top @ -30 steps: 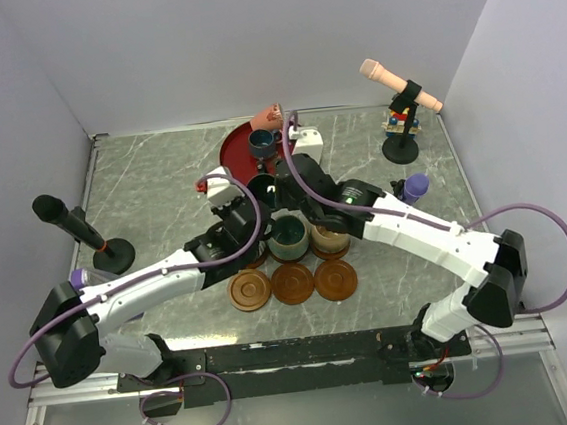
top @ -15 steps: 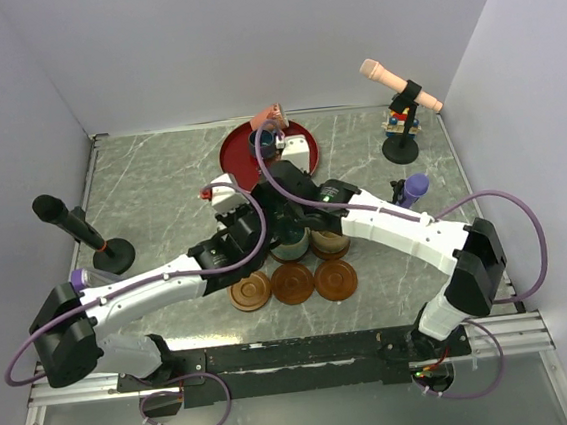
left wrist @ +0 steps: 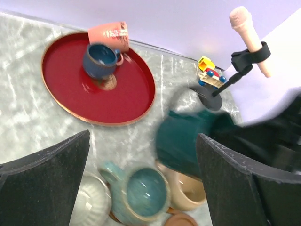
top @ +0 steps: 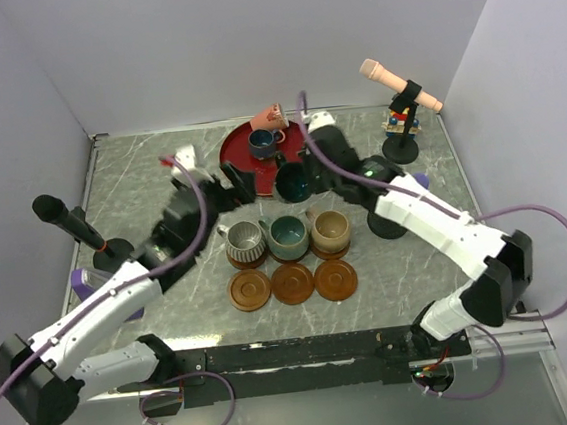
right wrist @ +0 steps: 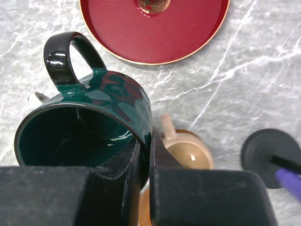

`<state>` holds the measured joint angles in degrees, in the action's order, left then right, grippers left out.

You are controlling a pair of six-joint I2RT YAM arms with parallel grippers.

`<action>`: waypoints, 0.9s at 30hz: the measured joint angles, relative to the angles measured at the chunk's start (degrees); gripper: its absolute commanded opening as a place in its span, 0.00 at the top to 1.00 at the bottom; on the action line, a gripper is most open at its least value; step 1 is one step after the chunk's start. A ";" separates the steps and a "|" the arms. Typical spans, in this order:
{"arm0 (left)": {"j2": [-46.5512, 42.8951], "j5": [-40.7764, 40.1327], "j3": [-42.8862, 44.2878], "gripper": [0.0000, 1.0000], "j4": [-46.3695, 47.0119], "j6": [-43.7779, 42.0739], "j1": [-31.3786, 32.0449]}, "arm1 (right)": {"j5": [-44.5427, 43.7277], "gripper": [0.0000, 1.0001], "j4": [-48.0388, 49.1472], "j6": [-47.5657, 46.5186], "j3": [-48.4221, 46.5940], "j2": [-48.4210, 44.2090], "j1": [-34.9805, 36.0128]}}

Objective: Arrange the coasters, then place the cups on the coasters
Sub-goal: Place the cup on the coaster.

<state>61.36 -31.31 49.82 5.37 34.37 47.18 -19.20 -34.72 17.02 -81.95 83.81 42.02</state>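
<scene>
the marble surface [top: 129, 177] carries a glossy red plate [left wrist: 108, 101] at its far middle. the dark blue cup [top: 262, 142] stands upright on the plate and the terracotta-pink cup [top: 270, 116] lies tipped on its side at the plate's far rim. the right tool [right wrist: 146, 141] is clenched on the dark green cup [right wrist: 117, 101], with one finger inside the rim, the other outside, and the wall pinched between them; the cup's handle points away from the tool. that cup hangs between the plate's near right edge and the row of cups, seemingly off the surface, just beyond the teal cup. the left tool [left wrist: 143, 135] is released, its fingers spread wide with nothing between them, hovering by the plate's near left edge, beyond the grey ribbed cup [top: 244, 240]. six coasters [top: 292, 283] lie in two rows of three: the far row carries the grey ribbed cup, the teal cup [top: 289, 234] and the beige cup side by side, and the near row is bare.
</scene>
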 measured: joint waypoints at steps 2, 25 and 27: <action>0.02 8.87 2.25 0.03 -2.08 -2.21 -7.17 | 3.87 1.00 -0.61 -2.51 0.00 -1.92 -2.23; 8.76 53.72 11.54 0.04 -9.40 -10.05 -46.49 | 23.98 1.00 -9.64 -12.76 1.81 -3.41 16.22; 8.55 53.46 11.43 0.03 -9.53 -10.36 -46.47 | 22.80 1.00 -9.42 -11.98 1.79 -0.50 17.57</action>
<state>69.91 22.15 61.25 -4.16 24.01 0.71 3.60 -44.14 5.04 -80.16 83.31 59.59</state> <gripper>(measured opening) 0.966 0.114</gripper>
